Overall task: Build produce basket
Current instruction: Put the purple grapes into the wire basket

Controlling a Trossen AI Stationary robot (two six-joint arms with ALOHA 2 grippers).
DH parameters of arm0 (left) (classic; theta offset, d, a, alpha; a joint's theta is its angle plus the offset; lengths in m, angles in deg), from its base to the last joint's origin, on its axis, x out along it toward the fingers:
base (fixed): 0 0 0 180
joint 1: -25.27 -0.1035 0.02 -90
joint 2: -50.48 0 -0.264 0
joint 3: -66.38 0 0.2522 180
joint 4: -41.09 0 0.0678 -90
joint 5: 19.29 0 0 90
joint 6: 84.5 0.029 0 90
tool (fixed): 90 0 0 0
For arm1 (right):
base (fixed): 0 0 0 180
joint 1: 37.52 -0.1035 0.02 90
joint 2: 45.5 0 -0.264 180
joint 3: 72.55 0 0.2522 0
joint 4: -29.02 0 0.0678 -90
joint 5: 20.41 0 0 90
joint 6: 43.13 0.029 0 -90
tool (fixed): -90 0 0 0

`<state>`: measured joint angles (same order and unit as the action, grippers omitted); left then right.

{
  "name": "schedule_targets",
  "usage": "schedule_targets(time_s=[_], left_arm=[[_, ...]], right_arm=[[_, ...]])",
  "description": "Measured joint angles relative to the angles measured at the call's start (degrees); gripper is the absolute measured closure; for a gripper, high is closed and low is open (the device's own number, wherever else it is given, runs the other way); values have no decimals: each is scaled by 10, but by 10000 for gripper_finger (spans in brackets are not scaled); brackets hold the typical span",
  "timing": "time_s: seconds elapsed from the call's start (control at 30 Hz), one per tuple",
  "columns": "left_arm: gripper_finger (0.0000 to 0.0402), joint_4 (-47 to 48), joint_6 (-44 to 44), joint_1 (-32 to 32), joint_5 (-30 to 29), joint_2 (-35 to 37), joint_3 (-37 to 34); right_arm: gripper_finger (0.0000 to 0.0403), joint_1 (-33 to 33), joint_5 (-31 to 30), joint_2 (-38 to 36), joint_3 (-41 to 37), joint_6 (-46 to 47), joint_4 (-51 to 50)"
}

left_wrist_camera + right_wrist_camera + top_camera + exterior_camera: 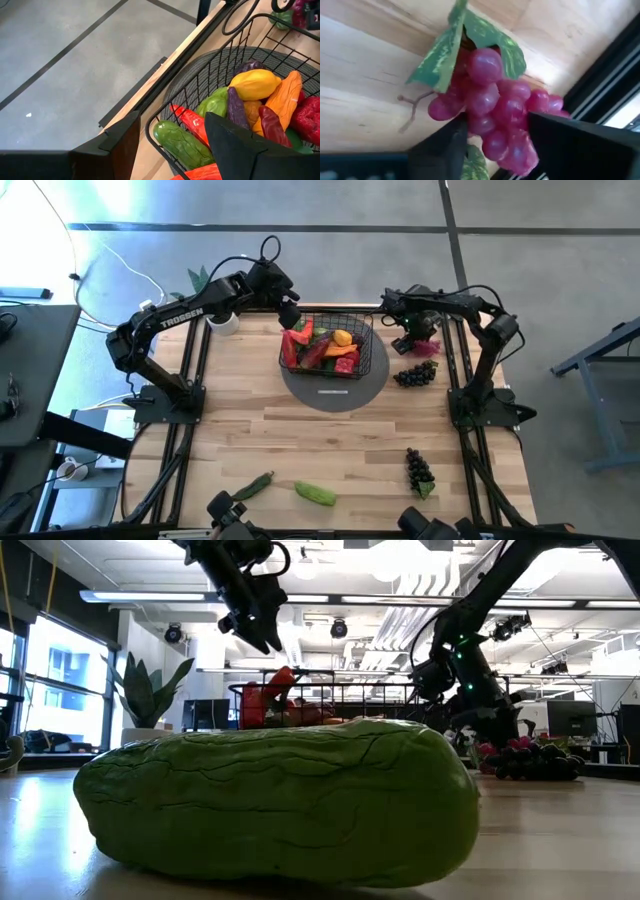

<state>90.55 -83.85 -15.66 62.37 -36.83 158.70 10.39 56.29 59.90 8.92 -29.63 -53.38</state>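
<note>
Right gripper (492, 132) closes on glossy round pink grapes (495, 105) on pale wood; left gripper (170, 145) stands apart.

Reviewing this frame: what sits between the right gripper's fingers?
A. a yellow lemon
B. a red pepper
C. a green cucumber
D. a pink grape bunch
D: in the right wrist view the right gripper has its fingers on either side of the pink grapes lying on the table; the high view shows it at that bunch, right of the basket.
</note>
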Motion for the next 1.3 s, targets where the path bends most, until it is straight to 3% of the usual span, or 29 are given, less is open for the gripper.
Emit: schedule_targets(time_s=[0.23, 0.3, 0.73, 1.03, 1.3], left_arm=[[190, 0, 0, 0, 0, 0, 0], [190, 0, 0, 0, 0, 0, 0], [190, 10, 1, 0, 1, 0, 0], [190, 59, 16, 0, 2, 0, 0], [190, 122, 26, 0, 1, 0, 0]], right_arm=[[373, 5, -11, 0, 0, 6, 0], [392, 5, -11, -3, 0, 3, 2], [400, 5, 20, -84, 0, 34, 1], [402, 4, 66, -195, 0, 95, 26], [403, 2, 123, -305, 0, 164, 118]])
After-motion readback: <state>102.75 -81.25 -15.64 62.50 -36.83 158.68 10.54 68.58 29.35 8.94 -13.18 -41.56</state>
